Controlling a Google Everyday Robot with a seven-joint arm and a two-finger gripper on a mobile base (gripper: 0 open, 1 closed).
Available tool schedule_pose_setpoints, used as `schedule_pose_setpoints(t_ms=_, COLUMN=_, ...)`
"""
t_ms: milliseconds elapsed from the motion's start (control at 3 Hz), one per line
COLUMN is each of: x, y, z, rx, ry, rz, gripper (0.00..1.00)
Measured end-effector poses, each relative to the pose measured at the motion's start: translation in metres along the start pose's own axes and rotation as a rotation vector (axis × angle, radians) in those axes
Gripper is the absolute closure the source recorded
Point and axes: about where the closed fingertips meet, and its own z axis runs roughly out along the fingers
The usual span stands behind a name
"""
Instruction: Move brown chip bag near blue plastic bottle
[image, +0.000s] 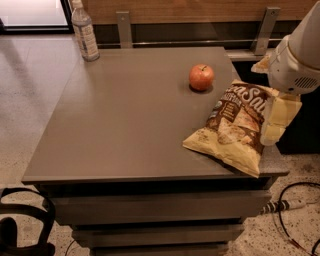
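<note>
The brown chip bag (234, 128) lies flat at the table's right front corner, its lower corner reaching the edge. The blue plastic bottle (84, 33) stands upright at the far left back corner of the grey table (125, 115). My gripper (274, 131) hangs from the white arm (297, 55) at the right edge of the view. It hovers above the bag's right side and covers part of it. The bottle is far from the bag, across the table.
A red apple (201, 77) sits just behind the bag, toward the back right. Metal brackets (124, 29) stand along the back wall. Cables (295, 210) lie on the floor at the lower right, and a black object (20, 225) at the lower left.
</note>
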Motion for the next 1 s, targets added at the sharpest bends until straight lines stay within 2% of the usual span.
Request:
schedule_pose_setpoints(t_ms=667, x=0.019, y=-0.012, z=0.048, rx=-0.031, ry=-0.007, rz=-0.124, gripper=0.00)
schedule_pose_setpoints(t_ms=1000, x=0.013, y=-0.017, z=0.052, rx=-0.026, ry=-0.007, rz=-0.185, gripper=0.00)
